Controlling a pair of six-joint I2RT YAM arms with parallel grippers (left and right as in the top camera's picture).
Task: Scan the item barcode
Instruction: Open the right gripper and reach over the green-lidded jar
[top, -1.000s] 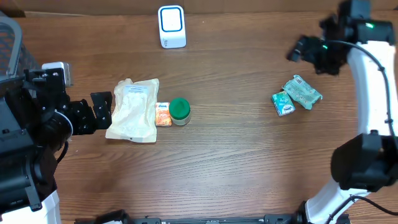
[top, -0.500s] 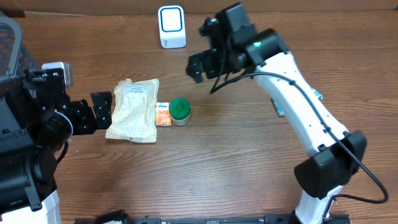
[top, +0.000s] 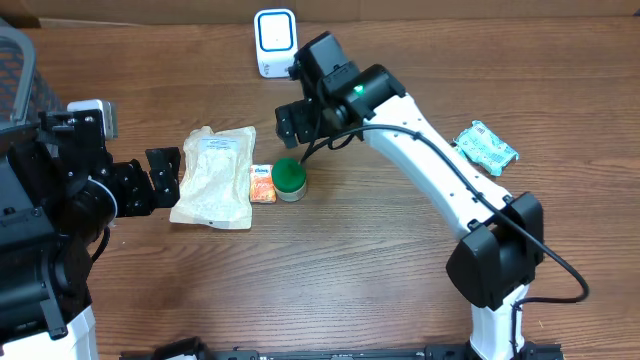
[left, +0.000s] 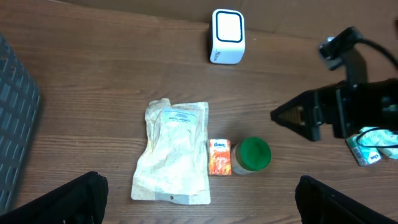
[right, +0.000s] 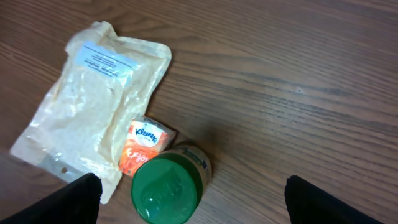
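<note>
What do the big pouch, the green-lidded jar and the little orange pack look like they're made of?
Pouch: thin clear plastic film, crinkled and slightly glossy, pale contents showing through. Jar: glass or plastic, can't tell; its lid looks like smooth green plastic with a soft sheen. Orange pack: printed soft plastic wrap, faintly shiny, probably around tissues.

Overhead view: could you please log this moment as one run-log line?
right tool: open, empty, near green-lidded jar | left tool: open, empty, beside pouch | scan: pending
</note>
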